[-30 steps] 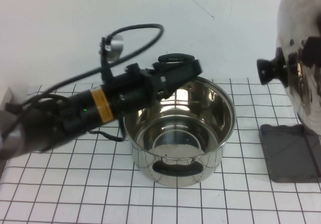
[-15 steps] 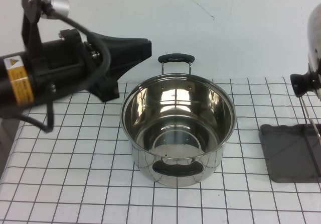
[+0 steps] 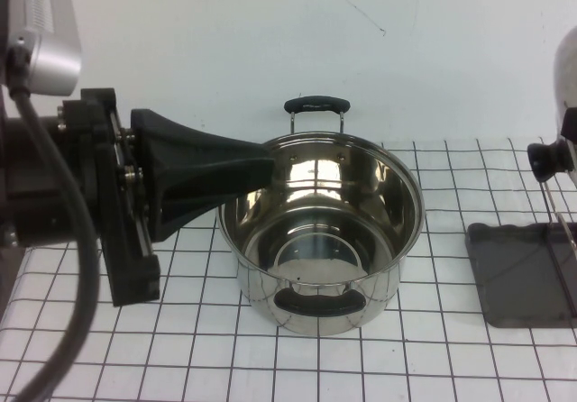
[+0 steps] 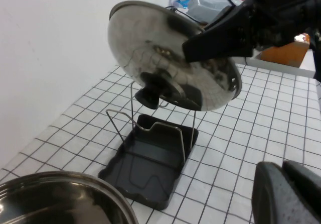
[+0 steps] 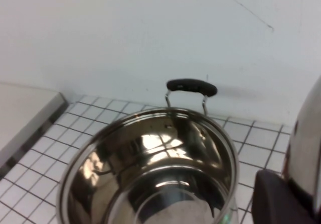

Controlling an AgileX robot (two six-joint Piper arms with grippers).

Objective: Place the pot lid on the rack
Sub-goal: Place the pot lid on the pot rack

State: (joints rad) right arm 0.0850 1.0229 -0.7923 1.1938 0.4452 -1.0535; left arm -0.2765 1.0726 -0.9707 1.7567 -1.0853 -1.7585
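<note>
The pot lid (image 4: 165, 53), shiny steel with a black knob (image 4: 149, 97), stands on edge just over the rack's wire uprights (image 4: 150, 126). I cannot tell whether it touches them. My right gripper (image 4: 196, 47) is shut on the lid's rim. In the high view only the lid's edge (image 3: 569, 68) and knob (image 3: 546, 159) show at the far right, above the rack's dark tray (image 3: 514, 271). In the right wrist view a finger (image 5: 278, 199) presses the lid's rim (image 5: 306, 143). My left gripper (image 3: 261, 172) is shut and empty, left of the pot; its fingers (image 4: 288, 194) show together.
The deep steel pot (image 3: 320, 231) with black handles stands mid-table on the checked cloth and also shows in the right wrist view (image 5: 150, 174). A white wall lies behind. My left arm (image 3: 63, 177) fills the left side. Boxes and clutter (image 4: 215, 3) lie beyond the rack.
My left arm has drawn back from over the pot to the left, closer to the camera. The lid has moved right, mostly out of the high view, and lower over the rack.
</note>
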